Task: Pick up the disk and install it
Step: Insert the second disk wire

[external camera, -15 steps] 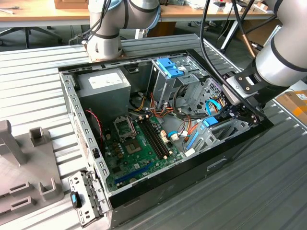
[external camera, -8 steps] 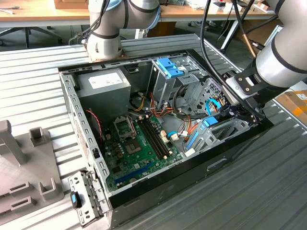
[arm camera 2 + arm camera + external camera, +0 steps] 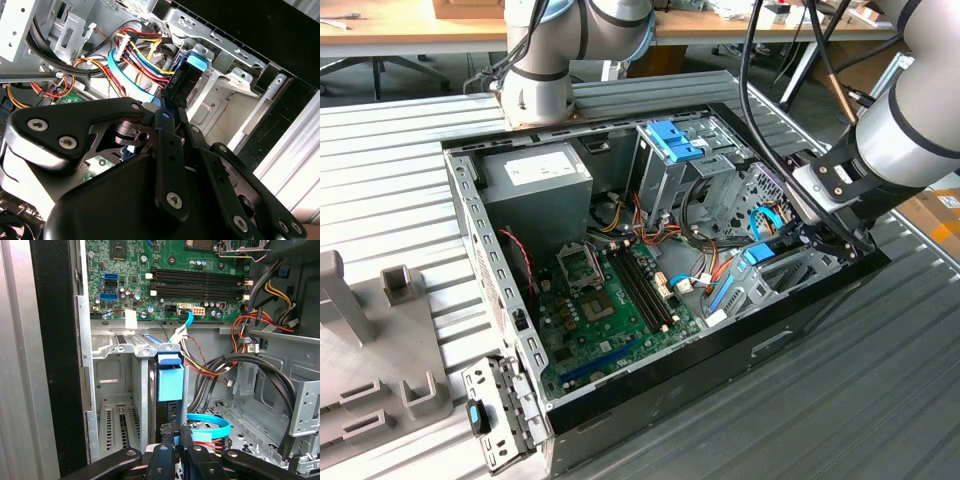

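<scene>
The disk (image 3: 170,382) stands on edge in the grey metal drive bay (image 3: 115,390) at the open computer case's corner, on the exterior view's right. I see it edge-on, a thin black slab with a bright blue rail and tab. In the second wrist view the disk (image 3: 184,85) ends in its blue tab (image 3: 196,63) against the bay's brackets. My gripper (image 3: 177,437) is shut on the disk's near end, its black fingers (image 3: 165,120) pressed together on the slab. In the exterior view the gripper (image 3: 807,238) reaches down into the case, just beside the blue tab (image 3: 758,254).
The case (image 3: 650,380) lies open on a ribbed metal table. Inside are the green motherboard (image 3: 610,310), a grey box with a white label (image 3: 535,180), a tall grey cage with a blue clip (image 3: 672,140) and cable bundles (image 3: 220,365). A loose bracket (image 3: 495,415) lies outside.
</scene>
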Robot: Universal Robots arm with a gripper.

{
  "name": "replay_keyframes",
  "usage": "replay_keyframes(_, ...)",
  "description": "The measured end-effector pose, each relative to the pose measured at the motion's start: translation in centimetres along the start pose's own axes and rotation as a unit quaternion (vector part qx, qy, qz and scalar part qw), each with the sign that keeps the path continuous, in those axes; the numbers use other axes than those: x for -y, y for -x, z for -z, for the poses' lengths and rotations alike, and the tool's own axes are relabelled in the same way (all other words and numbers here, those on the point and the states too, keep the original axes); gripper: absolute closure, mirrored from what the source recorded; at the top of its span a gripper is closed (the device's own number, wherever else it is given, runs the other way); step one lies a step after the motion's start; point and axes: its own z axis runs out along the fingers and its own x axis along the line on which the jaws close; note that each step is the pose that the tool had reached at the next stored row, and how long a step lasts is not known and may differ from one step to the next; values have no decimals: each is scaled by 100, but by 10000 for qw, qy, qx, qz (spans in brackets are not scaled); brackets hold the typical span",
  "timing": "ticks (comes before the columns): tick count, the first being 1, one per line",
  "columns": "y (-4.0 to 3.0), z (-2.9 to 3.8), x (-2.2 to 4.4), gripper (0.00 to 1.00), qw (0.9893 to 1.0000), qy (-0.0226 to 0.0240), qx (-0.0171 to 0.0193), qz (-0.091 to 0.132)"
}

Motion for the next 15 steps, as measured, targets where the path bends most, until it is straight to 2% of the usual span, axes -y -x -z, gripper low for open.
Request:
replay_keyframes(7,17,-19,-6,83,10000,0,-3,1)
replay_keyframes(11,12,-41,-11,83,10000,1,-20,4)
replay_keyframes(15,9,-54,-14,83,10000,0,-18,4)
